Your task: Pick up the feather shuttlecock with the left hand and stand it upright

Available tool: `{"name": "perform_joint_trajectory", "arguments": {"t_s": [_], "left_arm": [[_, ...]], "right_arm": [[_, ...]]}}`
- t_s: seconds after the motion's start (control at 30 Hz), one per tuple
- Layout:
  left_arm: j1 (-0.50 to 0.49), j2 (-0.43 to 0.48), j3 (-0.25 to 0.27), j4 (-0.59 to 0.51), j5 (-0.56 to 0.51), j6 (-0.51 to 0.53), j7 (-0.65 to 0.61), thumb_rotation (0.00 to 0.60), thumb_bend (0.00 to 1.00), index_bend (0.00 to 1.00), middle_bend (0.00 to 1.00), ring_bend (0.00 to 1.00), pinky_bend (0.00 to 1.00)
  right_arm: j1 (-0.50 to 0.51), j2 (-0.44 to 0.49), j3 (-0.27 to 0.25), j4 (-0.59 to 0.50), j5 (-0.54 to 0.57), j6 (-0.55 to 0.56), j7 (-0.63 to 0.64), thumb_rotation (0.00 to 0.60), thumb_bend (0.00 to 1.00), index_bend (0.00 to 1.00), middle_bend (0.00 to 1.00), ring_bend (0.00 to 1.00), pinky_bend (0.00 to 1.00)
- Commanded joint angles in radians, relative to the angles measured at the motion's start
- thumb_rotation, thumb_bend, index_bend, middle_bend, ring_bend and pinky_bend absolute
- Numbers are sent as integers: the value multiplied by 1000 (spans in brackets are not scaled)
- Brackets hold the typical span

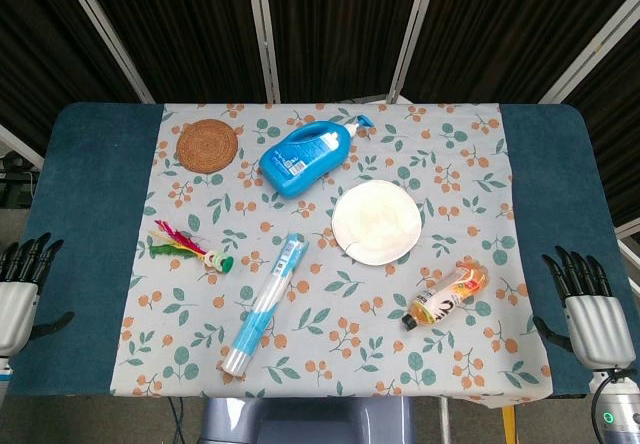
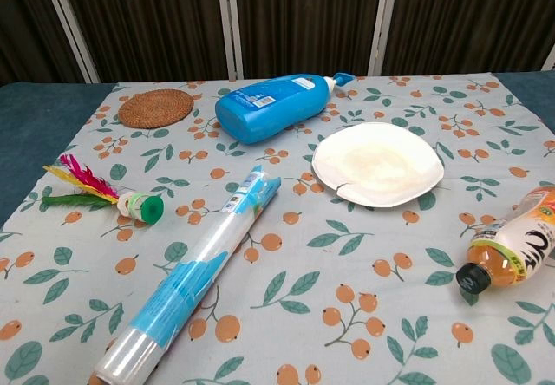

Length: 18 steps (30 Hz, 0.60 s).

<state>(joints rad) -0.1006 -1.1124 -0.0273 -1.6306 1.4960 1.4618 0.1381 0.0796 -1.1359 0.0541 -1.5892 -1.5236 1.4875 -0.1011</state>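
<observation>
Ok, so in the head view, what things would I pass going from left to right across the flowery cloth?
feather shuttlecock → woven coaster → clear tube → blue lotion bottle → white plate → orange drink bottle

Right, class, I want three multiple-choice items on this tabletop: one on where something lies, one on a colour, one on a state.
1. Where does the woven coaster lie?
A. far left of the cloth
B. beside the orange drink bottle
C. on the white plate

2. What colour is the base of the feather shuttlecock?
A. blue
B. green
C. white

3. How is the blue lotion bottle placed?
A. upright
B. lying on its side
C. held by a hand

Answers: 1 A, it sits at the far left corner, left of the blue bottle; 2 B, its round end is green; 3 B, it lies flat with the pump pointing sideways.
</observation>
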Motion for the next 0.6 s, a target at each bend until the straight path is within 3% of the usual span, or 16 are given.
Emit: {"name": "perform_joint_trajectory", "arguments": {"t_s": [0.03, 0.6], "left_arm": [[0, 0, 0, 0, 0, -1, 2, 600, 99, 50, 0, 0, 0], [-6, 0, -1, -7, -9, -15, 0, 600, 111, 57, 0, 0, 0]], "right_arm": [[0, 0, 0, -1, 1, -1, 1, 600, 123, 85, 0, 0, 0], [0, -1, 1, -4, 5, -2, 0, 600, 124, 86, 0, 0, 0]]}}
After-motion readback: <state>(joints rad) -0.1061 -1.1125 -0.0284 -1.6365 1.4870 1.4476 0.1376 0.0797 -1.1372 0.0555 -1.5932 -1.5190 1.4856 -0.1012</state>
